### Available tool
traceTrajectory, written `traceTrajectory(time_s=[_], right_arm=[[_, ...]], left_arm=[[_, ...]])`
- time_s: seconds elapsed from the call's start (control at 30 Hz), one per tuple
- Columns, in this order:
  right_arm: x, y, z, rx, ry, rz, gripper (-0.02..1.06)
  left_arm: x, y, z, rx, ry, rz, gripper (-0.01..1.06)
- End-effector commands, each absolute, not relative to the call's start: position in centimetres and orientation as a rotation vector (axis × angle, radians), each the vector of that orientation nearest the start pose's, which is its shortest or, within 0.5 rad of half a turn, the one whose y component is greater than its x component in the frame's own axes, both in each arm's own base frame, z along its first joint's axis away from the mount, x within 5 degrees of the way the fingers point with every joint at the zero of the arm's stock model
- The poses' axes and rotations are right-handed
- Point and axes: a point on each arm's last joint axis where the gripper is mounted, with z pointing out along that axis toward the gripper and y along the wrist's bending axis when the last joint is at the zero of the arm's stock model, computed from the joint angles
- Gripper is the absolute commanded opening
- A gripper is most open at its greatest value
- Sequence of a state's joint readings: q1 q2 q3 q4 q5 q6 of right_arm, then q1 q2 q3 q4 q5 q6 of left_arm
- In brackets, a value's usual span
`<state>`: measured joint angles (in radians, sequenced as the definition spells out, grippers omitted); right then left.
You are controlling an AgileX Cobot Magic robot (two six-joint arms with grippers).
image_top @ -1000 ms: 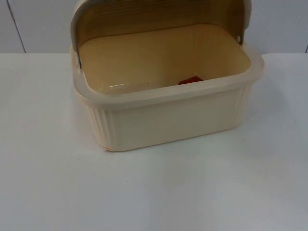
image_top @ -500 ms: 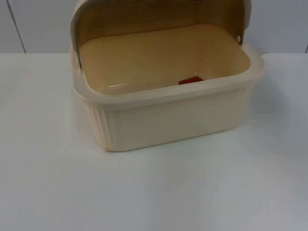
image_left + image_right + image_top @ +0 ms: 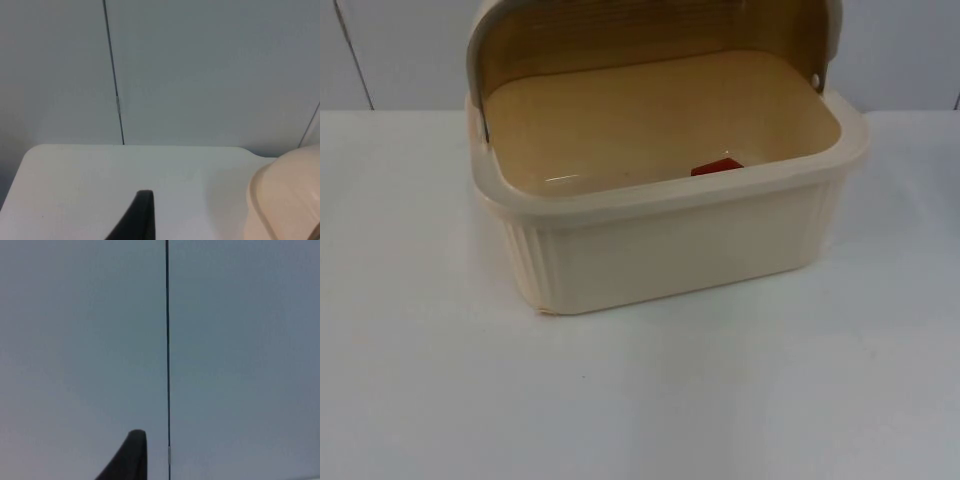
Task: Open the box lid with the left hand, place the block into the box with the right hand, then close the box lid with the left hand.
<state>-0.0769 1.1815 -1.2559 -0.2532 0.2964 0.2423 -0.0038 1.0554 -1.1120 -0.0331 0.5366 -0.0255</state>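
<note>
Nothing had shifted on the table: the small red block (image 3: 717,167) lay inside the cream ribbed plastic box (image 3: 680,250), its brown translucent lid (image 3: 650,35) left raised for closing. Left gripper (image 3: 142,215) waited beside the box, right gripper (image 3: 131,452) faced the wall; finger states of both could not be told.

Cream ribbed box (image 3: 670,240) w/ lid (image 3: 650,35) swung open, upright at rear, stands at table's 12 o'clock. Red block (image 3: 716,167) lies inside on floor, toward 3 o'clock.
</note>
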Motion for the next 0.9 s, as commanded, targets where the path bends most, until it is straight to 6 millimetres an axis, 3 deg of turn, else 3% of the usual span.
traceTrajectory(time_s=[0.0, 0.13, 0.3, 0.37, 0.5, 0.73, 0.87], right_arm=[[25.8, -2.6, 45.2, 0.118, 1.697, -0.126, 1.05], [26.2, -2.8, 43.8, 0.155, 1.812, -0.125, 1.05], [26.9, -2.3, 41.9, 0.234, 1.963, 0.004, 1.05], [27.2, -1.9, 41.2, 0.190, 2.014, 0.039, 1.05], [27.4, -1.0, 40.8, 0.109, 2.003, 0.133, 1.05], [27.4, -1.2, 38.7, 0.079, 2.069, 0.082, 1.05], [27.4, -1.2, 38.7, 0.071, 2.067, 0.067, 1.05]], left_arm=[[22.2, -0.2, 41.3, -0.054, 1.944, -0.068, 1.05], [22.2, -0.2, 41.3, -0.054, 1.940, -0.068, 1.05], [22.2, -0.2, 41.3, -0.055, 1.940, -0.070, 1.05], [22.2, -0.2, 41.3, -0.055, 1.940, -0.070, 1.05], [22.2, -0.2, 41.3, -0.056, 1.940, -0.073, 1.05], [22.1, -0.2, 41.1, -0.056, 1.967, -0.073, 1.05], [22.1, -0.2, 41.1, -0.056, 1.963, -0.073, 1.05]])
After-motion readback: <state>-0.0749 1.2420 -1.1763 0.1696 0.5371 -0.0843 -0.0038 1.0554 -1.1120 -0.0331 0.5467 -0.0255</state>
